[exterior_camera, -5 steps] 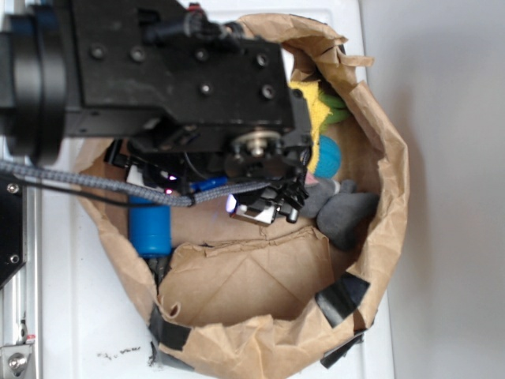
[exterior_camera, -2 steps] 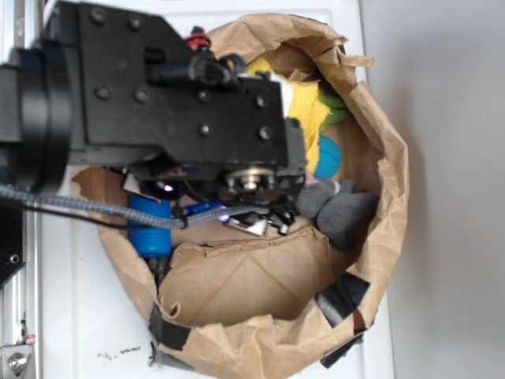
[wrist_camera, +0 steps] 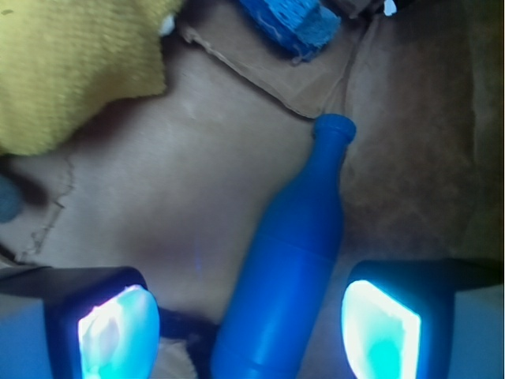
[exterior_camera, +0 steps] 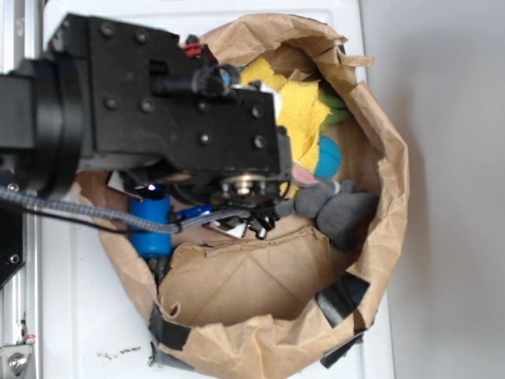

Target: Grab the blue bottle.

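Note:
The blue bottle (wrist_camera: 288, 276) lies on the brown paper floor of the bag, its narrow neck pointing up and right in the wrist view. Its body sits between my two glowing pads (wrist_camera: 118, 332), with a gap on each side. My gripper (wrist_camera: 248, 335) is open around the bottle's lower body, touching nothing that I can see. In the exterior view the bottle (exterior_camera: 150, 225) shows at the bag's left side under the black arm, and the gripper (exterior_camera: 241, 225) is low inside the bag.
The crumpled brown paper bag (exterior_camera: 379, 158) walls in everything. A yellow cloth (exterior_camera: 304, 110), a teal ball (exterior_camera: 327, 156) and a grey plush mouse (exterior_camera: 339, 209) lie at the right. A light blue fuzzy cloth (wrist_camera: 288, 20) lies beyond the bottle's neck.
The arm has moved left and lower into the bag, uncovering more of the yellow cloth. The gripper now sits closer to the blue bottle.

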You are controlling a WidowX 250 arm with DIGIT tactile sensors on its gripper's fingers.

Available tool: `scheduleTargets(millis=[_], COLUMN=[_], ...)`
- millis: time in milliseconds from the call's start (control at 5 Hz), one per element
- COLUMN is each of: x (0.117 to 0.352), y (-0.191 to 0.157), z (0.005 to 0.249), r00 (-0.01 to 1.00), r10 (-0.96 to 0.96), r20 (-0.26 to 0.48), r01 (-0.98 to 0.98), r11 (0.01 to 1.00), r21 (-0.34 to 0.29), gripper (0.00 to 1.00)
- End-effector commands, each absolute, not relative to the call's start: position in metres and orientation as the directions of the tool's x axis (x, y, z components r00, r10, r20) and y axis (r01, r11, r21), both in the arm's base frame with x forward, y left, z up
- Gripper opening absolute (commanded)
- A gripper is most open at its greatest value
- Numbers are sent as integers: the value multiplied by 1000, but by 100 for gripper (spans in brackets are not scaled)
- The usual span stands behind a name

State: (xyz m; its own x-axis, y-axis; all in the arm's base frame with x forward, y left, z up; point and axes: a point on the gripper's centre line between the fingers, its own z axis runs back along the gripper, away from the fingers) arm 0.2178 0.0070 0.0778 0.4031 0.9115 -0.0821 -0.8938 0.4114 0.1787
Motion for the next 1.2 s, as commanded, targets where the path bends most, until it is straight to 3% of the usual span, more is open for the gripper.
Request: scheduleTargets(millis=[0,400,800,1000], x=[214,211,200,203], y=[20,26,28,26], z=[78,76,59,43], r00=[407,408,425,432], r10=[912,912,901,895], r20=[-44,-47,-92,-108], r01=[-903,-905,-889,-897], r11=[410,411,434,439], r21=[133,110,143,57], gripper=[100,100,100,100])
